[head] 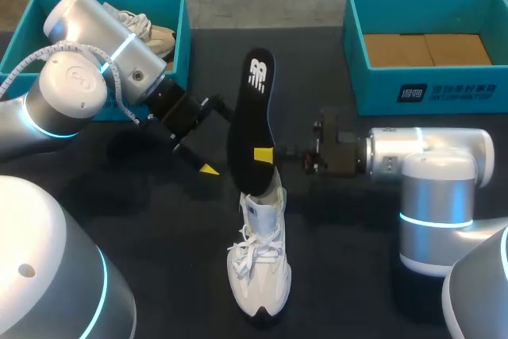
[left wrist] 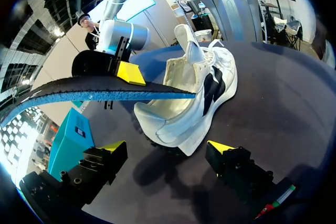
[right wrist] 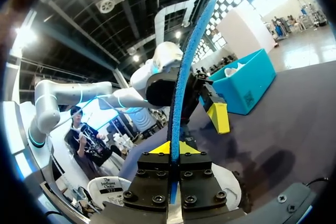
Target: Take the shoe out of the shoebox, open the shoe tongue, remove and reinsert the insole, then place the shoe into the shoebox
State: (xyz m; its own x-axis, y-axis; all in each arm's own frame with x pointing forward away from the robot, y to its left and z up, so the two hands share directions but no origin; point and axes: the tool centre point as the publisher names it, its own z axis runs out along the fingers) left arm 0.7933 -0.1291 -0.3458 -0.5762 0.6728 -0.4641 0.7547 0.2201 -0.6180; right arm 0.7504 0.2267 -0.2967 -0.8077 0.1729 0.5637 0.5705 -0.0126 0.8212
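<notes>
Black insole (head: 252, 117) (left wrist: 105, 94) (right wrist: 186, 66) off tabletop, lower end at heel opening of white shoe (head: 260, 267) (left wrist: 199, 93); whether tip is inside, cannot tell. Shoe stands on sole mid tabletop (head: 349, 275), toe toward robot, outside both boxes. Right hand (head: 266, 155) (right wrist: 170, 148) clamped narrow on insole edge. Left hand (head: 213, 136) (left wrist: 167, 146) wide, holding nothing, just beside insole. Left shoebox (head: 178, 45) holds beige shoe (head: 143, 29); right shoebox (head: 429, 89) well apart

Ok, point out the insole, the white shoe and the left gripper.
insole (head: 252, 113): head view, middle of its black face.
white shoe (head: 255, 256): head view, on its laces.
left gripper (left wrist: 167, 147): left wrist view, between its fingers.
</notes>
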